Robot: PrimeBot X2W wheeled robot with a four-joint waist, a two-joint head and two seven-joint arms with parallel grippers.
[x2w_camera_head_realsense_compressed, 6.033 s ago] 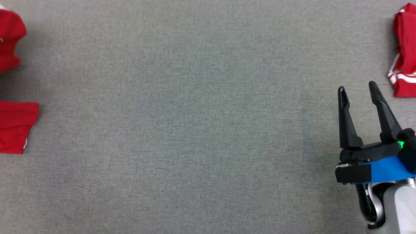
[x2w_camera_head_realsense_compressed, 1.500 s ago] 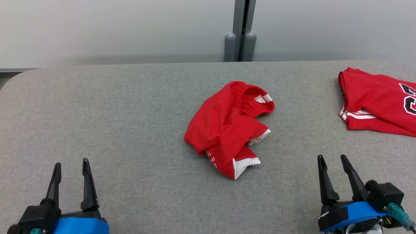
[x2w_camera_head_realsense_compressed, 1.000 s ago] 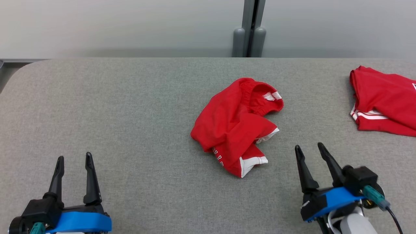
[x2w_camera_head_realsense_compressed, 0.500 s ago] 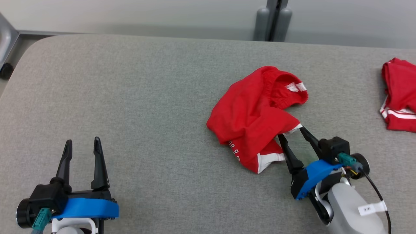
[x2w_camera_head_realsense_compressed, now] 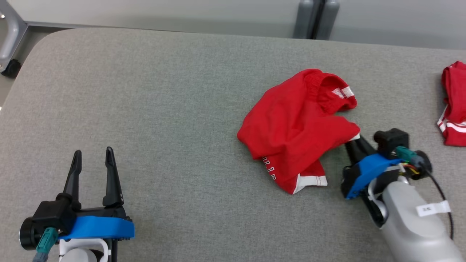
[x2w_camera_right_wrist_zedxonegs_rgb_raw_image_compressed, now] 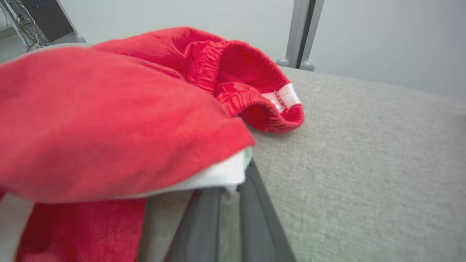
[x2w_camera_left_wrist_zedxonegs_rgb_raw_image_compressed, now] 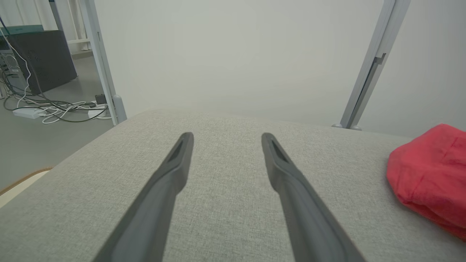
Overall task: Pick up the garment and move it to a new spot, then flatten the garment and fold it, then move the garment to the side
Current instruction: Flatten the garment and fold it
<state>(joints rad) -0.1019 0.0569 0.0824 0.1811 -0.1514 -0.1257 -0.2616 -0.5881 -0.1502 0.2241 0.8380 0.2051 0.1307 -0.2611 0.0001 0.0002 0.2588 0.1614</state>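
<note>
Red shorts lie crumpled right of centre on grey padded table. R gripper is clamped on their white-trimmed hem at the right side, tips tucked under cloth, so prob. pinching just that fold. L gripper is spread wide w/ nothing in it, well apart at lower left. 2nd red garment at far right.

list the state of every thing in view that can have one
crumpled red shorts with white trim: bunched up and unfolded on the grey fabric-covered table, elastic waistband gaping open
right gripper: shut on the shorts' white hem, low at the table surface
left gripper: open, empty, well apart from the shorts
second red garment with white stripes: lying bunched at the table's right side, untouched
</note>
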